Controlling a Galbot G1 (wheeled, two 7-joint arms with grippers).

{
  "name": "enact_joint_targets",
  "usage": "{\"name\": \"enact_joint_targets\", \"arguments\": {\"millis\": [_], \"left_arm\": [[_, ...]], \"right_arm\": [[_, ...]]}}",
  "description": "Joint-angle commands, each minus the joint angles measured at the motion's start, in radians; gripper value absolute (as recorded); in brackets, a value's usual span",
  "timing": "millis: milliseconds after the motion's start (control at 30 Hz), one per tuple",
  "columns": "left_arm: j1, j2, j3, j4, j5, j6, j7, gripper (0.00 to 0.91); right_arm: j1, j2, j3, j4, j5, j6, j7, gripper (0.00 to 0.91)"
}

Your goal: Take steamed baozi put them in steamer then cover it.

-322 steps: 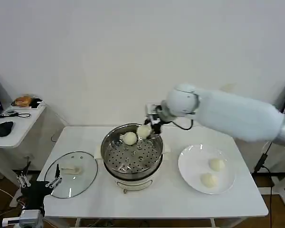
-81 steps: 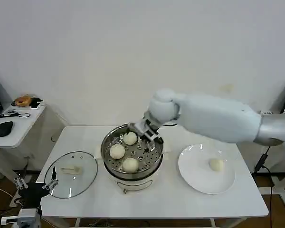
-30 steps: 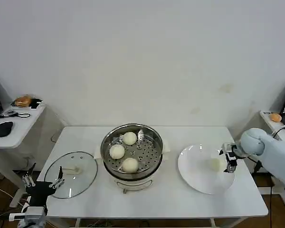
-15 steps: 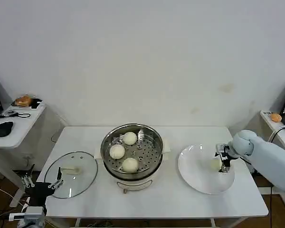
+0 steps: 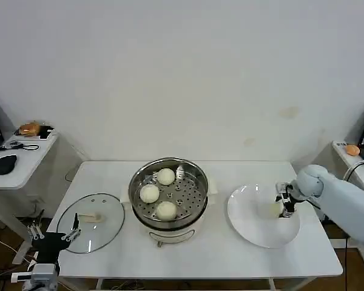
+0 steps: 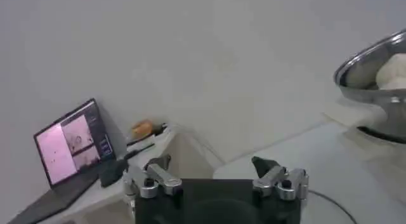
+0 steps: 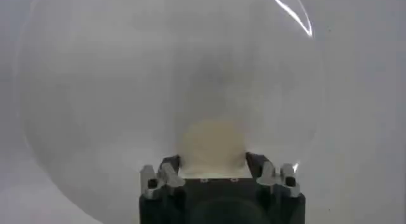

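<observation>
White table (image 5: pixel 212 248), bare front edge; right tool (image 5: pixel 281 204) spread around last baozi (image 5: pixel 270 209) on plate (image 5: pixel 255 233); left tool (image 5: pixel 51 233) spread, parked well above table height.

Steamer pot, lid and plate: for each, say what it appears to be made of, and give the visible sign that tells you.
Steamer: polished metal, probably stainless steel; mirror-bright rim and a perforated tray.
Lid: clear glass with a metal rim; the table shows through it, and its knob looks like pale plastic.
Plate: glossy white, likely ceramic or melamine; a bright highlight runs along its rim.
</observation>
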Motion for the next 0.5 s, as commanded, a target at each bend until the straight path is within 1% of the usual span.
{"name": "enact_joint_targets", "arguments": {"millis": [33,167,233,300,367,433,467,500], "left_arm": [[-0.001,-0.001,0.001,-0.001,0.0,0.0,0.0,0.907],[0.0,0.0,0.001,-0.003,0.0,0.0,0.0,0.907],[-0.001,0.001,0.001,-0.004,0.0,0.0,0.0,0.907],[-0.002,-0.001,0.004,-0.008,0.001,0.0,0.0,0.907],[-0.003,-0.004,0.009,-0.011,0.004,0.0,-0.001,0.907],[-0.001,-0.005,0.018,-0.02,0.008,0.001,-0.001,0.907],[-0.001,-0.006,0.019,-0.021,0.01,0.002,0.0,0.907],[-0.002,-0.007,0.021,-0.025,0.011,0.003,-0.001,0.907]], "right_arm": [[0.056,-0.037,-0.031,0.06,0.032,-0.013,-0.015,0.675],[0.158,-0.074,-0.097,0.131,0.078,-0.037,-0.014,0.675],[0.212,-0.088,-0.123,0.187,0.115,-0.05,-0.017,0.675],[0.29,-0.094,-0.155,0.24,0.158,-0.081,-0.017,0.675],[0.355,-0.091,-0.192,0.274,0.191,-0.095,-0.014,0.675],[0.442,-0.081,-0.253,0.323,0.254,-0.123,-0.007,0.675],[0.455,-0.078,-0.263,0.329,0.263,-0.128,-0.006,0.675],[0.52,-0.062,-0.318,0.356,0.305,-0.146,0.003,0.675]]}}
